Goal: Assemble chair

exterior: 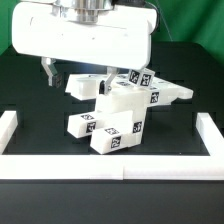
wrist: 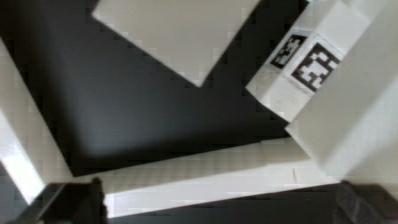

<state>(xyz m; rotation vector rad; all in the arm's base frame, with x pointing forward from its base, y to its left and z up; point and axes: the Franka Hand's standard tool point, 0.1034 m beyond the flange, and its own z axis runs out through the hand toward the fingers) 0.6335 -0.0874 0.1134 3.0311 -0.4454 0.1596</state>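
Starting at the exterior view's left, there's the white rail [exterior: 12,135] edging the black table [exterior: 30,100]. Then comes one dark finger [exterior: 47,70] of the tool [exterior: 82,74], hanging down under the big white hand body, just beside the heap. The tool's jaws are spread wide and aren't gripping anything, as far as either view shows. In the middle of the table sits the chair [exterior: 118,105], a jumble of blocky white parts with black-and-white tags [exterior: 113,141] leaning on each other. One flat piece [exterior: 178,95] sticks out toward the exterior view's right. The wrist view catches a tagged block [wrist: 306,62] and a plain white bar [wrist: 196,175] over black table.
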